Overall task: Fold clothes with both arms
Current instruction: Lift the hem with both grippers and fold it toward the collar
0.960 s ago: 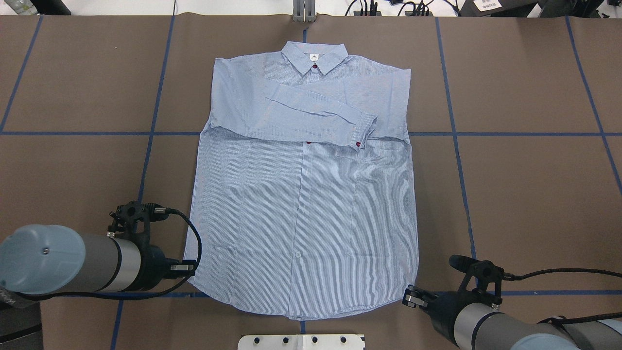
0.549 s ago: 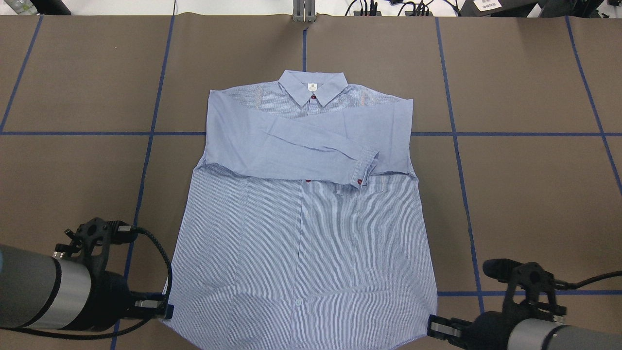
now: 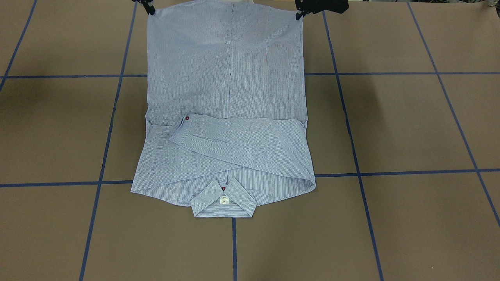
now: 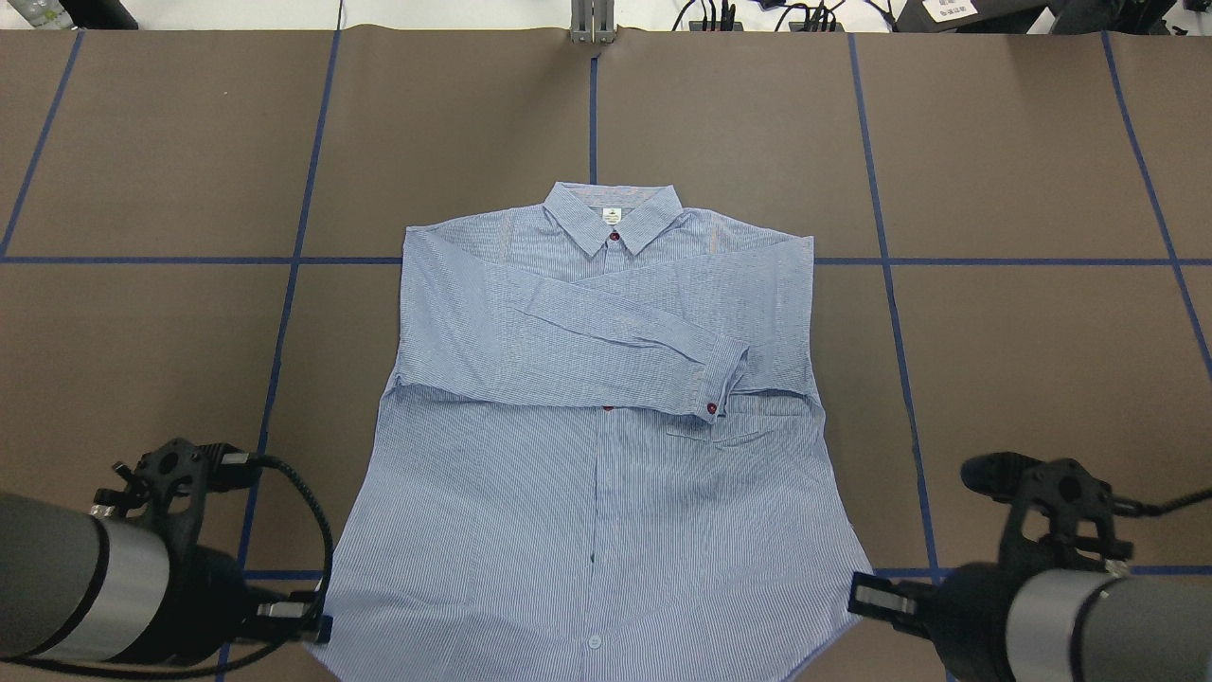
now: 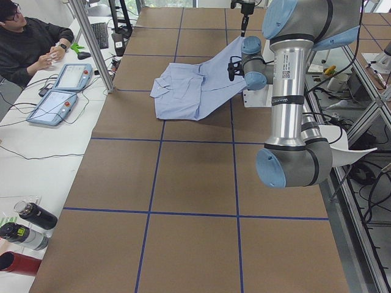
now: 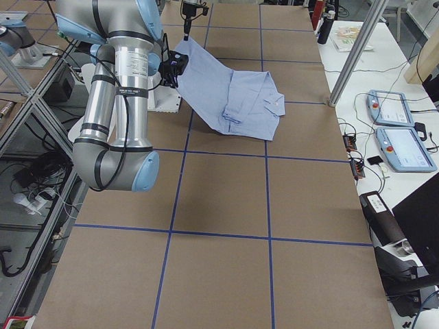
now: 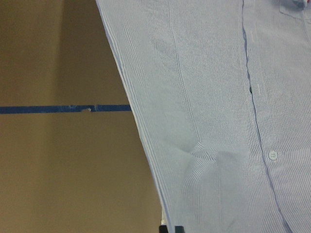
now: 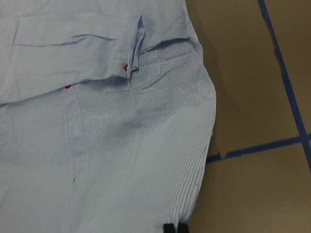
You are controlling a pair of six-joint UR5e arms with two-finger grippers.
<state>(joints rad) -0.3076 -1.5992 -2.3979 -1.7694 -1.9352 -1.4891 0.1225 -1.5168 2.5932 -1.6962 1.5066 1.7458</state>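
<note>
My left claw (image 4: 320, 627) is pinched tight on the near hem corner of the shirt (image 4: 587, 493) on my left side. My right claw (image 4: 855, 593) is pinched on the other hem corner. In each wrist view the striped cloth runs right down to my fingertips at the bottom edge, where they sit narrow on the cloth.

Both corners are up off the table (image 4: 1042, 379). In the side views the shirt slopes from my claws down to its collar end, which lies flat on the brown surface. The cloth between my claws hangs fairly smooth, with the placket (image 4: 595, 530) running down the middle.

The collar (image 4: 613, 216) is at the far end from me, its white label (image 4: 613, 214) showing. A sleeve (image 4: 606, 327) is folded slantwise across the chest. Its cuff (image 4: 724, 379), with a red button (image 4: 711, 408), lies just above the pocket (image 4: 715, 438).

Blue tape lines (image 4: 1042, 260) cross the table beside the shirt and run under it.
</note>
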